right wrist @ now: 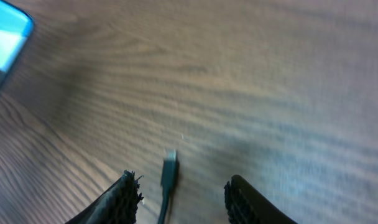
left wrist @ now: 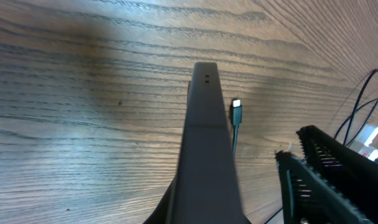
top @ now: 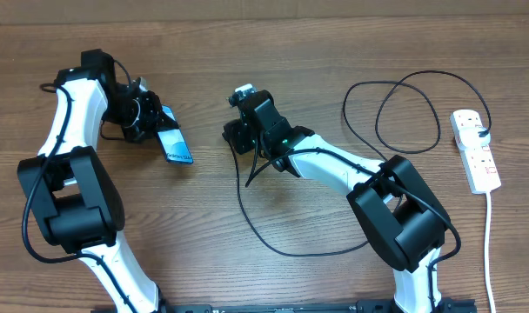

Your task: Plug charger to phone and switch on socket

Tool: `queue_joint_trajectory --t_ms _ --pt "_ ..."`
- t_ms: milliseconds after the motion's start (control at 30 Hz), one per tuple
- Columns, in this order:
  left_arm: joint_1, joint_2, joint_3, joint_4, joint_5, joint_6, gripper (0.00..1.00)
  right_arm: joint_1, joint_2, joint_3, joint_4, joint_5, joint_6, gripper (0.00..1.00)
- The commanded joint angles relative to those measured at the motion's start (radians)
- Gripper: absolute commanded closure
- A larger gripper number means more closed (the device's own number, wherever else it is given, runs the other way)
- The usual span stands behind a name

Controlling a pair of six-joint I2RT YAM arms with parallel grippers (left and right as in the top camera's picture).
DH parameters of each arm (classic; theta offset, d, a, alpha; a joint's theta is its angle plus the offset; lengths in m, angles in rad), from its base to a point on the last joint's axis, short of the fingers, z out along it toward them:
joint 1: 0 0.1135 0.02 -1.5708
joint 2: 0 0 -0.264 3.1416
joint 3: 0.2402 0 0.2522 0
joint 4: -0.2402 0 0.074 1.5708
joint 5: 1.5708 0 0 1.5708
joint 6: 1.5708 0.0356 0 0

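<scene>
Wooden table (top: 291,52) bears socket (top: 478,161), charger (top: 404,113) plugged in; left end effector (top: 154,122) grips phone (top: 175,144).

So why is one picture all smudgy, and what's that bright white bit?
Right wrist view: smeared all over, so the charger tip looks soft, and the phone glares pale blue in the corner. Left wrist view: the phone edge fills the middle, fuzzy up close; the tip glints white, and a dark shadow lies on the table. Overhead view: sharp, evenly lit.
</scene>
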Motion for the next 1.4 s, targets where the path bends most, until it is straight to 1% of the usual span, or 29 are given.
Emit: queue_joint_trajectory --t_ms 0,300,567,633,767,800,867,967,1000,1033,1133,1233,1367 --pt "-0.018 -0.019 0.009 -0.003 0.006 0.019 0.96 0.004 0.032 0.007 0.035 -0.004 -0.040 0.59" --pt "-0.019 -0.019 0.009 -0.007 0.007 0.018 0.96 0.008 0.084 0.007 0.082 -0.014 -0.040 0.57" --pt "-0.019 -0.019 0.009 -0.008 0.007 0.019 0.96 0.036 0.116 0.007 0.091 -0.013 -0.040 0.57" --pt "-0.019 -0.019 0.009 -0.008 0.007 0.019 0.96 0.045 0.129 0.007 0.097 -0.006 -0.040 0.54" --pt "-0.019 -0.019 0.009 -0.012 0.007 0.019 0.96 0.051 0.163 0.007 0.099 0.003 -0.040 0.54" --pt "-0.019 -0.019 0.009 -0.013 0.007 0.019 0.96 0.051 0.167 0.007 0.095 0.003 -0.040 0.57" --pt "-0.019 -0.019 0.009 -0.013 0.007 0.019 0.96 0.054 0.173 0.007 0.084 0.002 -0.037 0.70" --pt "-0.019 -0.019 0.009 -0.012 0.007 0.018 0.96 0.059 0.172 0.007 0.068 0.002 -0.037 0.85" --pt "-0.019 -0.019 0.009 -0.011 0.007 0.018 0.96 0.059 0.171 0.007 0.066 0.002 -0.037 0.92" --pt "-0.019 -0.019 0.009 -0.011 0.007 0.019 0.96 0.059 0.164 0.007 0.063 0.003 -0.037 0.96" --pt "-0.019 -0.019 0.009 -0.010 0.006 0.019 0.96 0.045 0.115 0.007 0.042 0.003 -0.037 0.96" --pt "-0.019 -0.019 0.009 -0.005 0.006 0.019 0.96 0.018 0.024 0.007 -0.015 0.006 -0.037 0.96" --pt "-0.019 -0.019 0.009 0.003 0.006 0.019 0.96 -0.017 -0.091 0.007 -0.151 0.066 -0.041 0.96"
